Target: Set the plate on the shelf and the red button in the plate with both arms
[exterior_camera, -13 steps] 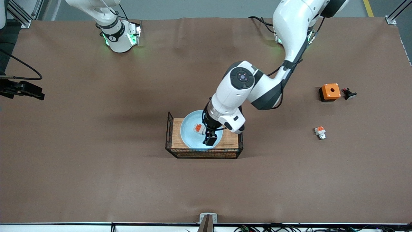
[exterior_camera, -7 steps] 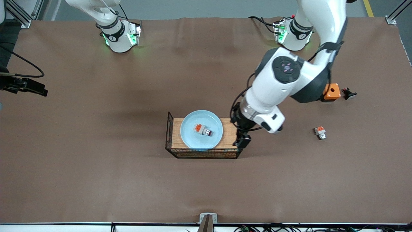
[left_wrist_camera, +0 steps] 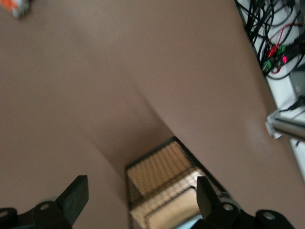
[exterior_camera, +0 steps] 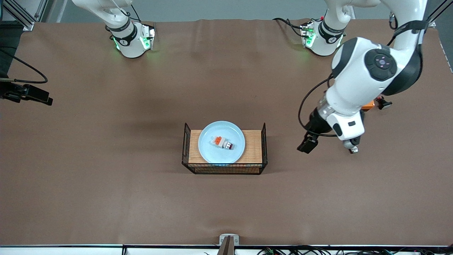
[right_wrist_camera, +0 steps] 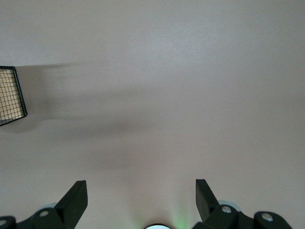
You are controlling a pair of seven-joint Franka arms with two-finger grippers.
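The pale-blue plate (exterior_camera: 207,147) lies on the wooden floor of a black wire basket (exterior_camera: 224,170) at the table's middle. The red button (exterior_camera: 222,142) lies on its side in the plate's middle, with nothing touching it. My left gripper (exterior_camera: 307,144) is open and empty, up in the air over bare table between the basket and the left arm's end. In the left wrist view, the left gripper (left_wrist_camera: 141,193) frames the basket (left_wrist_camera: 159,169) and a sliver of the plate (left_wrist_camera: 193,223). My right gripper (right_wrist_camera: 140,191) is open and empty, waiting high over bare table.
A similar white-orange part (exterior_camera: 353,149) lies on the table, partly hidden under my left wrist; it also shows in the left wrist view (left_wrist_camera: 13,5). An orange box (exterior_camera: 370,103) and a small black part (exterior_camera: 384,103) lie farther from the camera. A corner of the basket (right_wrist_camera: 10,95) shows in the right wrist view.
My left gripper left the plate, rose and swung toward the left arm's end of the table. The red button stayed on the plate. The right arm barely moved.
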